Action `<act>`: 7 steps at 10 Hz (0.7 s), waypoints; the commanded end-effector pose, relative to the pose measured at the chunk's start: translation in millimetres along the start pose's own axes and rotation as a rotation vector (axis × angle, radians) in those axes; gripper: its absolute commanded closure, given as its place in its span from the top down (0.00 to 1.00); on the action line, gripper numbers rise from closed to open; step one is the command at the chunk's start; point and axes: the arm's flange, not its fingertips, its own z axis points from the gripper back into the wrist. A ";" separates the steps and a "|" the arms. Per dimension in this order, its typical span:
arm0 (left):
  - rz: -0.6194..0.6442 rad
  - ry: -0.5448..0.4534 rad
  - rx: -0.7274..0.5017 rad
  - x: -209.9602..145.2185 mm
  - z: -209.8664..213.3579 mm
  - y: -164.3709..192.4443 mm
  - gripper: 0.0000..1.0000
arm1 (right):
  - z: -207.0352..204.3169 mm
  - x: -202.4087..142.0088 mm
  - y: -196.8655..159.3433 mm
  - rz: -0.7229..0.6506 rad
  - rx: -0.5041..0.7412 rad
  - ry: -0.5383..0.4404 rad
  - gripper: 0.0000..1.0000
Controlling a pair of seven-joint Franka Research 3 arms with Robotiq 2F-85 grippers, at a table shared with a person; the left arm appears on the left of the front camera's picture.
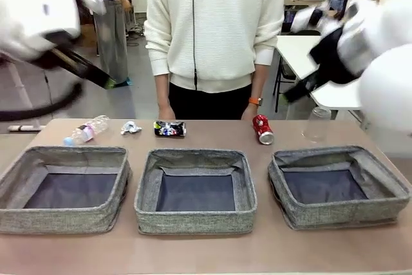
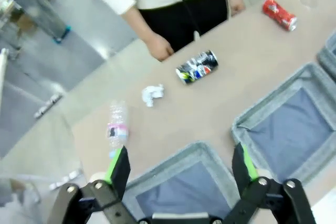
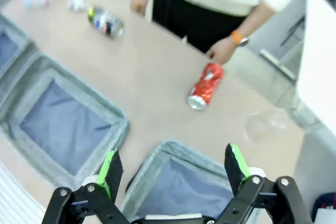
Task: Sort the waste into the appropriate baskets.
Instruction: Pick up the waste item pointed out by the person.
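Left claw (image 2: 180,153), right claw (image 3: 172,153): spread, holding nothing. Three baskets (image 1: 193,220): empty, below them. Bottle (image 2: 116,127), paper wad (image 2: 152,94), dark can (image 2: 197,67), red can (image 3: 205,86) and what looks like a clear cup (image 3: 262,125): on tabletop (image 1: 206,252) beyond the claws. Sorting not begun.

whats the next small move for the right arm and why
Probably ease the right gripper forward and down toward the red can. Its jaws stand open and empty above the right basket, and the can lies on its side on the table just beyond that basket. The person's hand is close by, so go slowly.
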 end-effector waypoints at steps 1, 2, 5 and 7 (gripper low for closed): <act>-0.032 0.031 -0.057 -4.6 -55.8 -3.8 1.00 | -53.6 -7.3 2.2 0.046 0.035 0.057 1.00; 0.000 0.000 0.000 0.0 0.0 0.0 1.00 | 0.0 0.0 0.0 0.000 0.000 0.000 1.00; -0.060 0.045 -0.515 -7.5 -20.7 11.0 1.00 | 1.9 -26.1 -14.3 -0.195 0.094 0.034 1.00; 0.165 -0.028 -0.855 -39.2 -21.2 66.1 1.00 | 27.6 -52.9 -63.9 -0.528 0.478 0.030 1.00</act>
